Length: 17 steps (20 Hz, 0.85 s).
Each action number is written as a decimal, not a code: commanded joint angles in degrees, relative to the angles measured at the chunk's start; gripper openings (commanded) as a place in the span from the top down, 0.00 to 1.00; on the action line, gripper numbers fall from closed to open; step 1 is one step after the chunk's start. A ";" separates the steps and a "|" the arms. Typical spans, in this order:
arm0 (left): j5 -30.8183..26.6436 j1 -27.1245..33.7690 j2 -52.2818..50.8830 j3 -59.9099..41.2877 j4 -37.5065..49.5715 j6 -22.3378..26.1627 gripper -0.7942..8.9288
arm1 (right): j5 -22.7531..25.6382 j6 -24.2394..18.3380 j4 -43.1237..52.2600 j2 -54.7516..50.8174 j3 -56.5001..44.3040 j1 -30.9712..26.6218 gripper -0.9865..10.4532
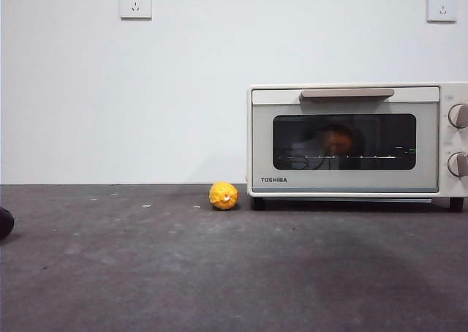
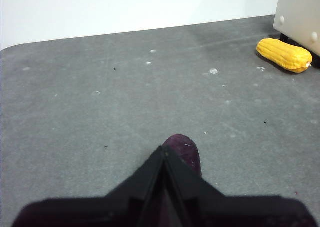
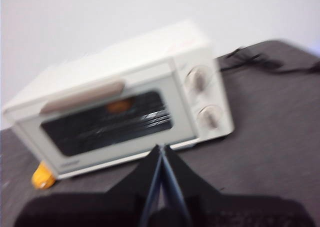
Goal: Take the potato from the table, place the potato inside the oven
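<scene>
The potato (image 1: 338, 140) is seen inside the closed oven (image 1: 351, 138). Both the left gripper (image 2: 165, 157) and the right gripper (image 3: 161, 154) are pressed together, empty.

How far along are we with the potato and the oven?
Nearly finished, it seems. An orange-brown lump, likely the potato, shows behind the oven's shut glass door. Nothing is in hand: the right gripper is shut and empty, facing the oven; the left gripper is shut above a dark purple object. Nothing obvious remains.

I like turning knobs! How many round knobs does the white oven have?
2. Both sit on the oven's right end, one above the other: the upper knob and the lower knob. The front view's edge cuts them; the right wrist view shows both whole.
</scene>
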 commanded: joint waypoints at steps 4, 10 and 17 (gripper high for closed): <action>0.15 0.17 0.50 -0.57 0.70 0.59 0.92 | -2.05 -7.23 9.33 -6.82 -13.64 -1.36 0.91; 0.17 0.17 0.59 -0.57 0.70 0.59 0.92 | -1.77 -14.12 4.15 -13.16 -17.55 -1.36 0.91; 0.17 0.17 1.01 -0.57 0.70 0.59 0.92 | -1.62 -19.91 -2.16 -14.10 -17.55 -1.36 0.91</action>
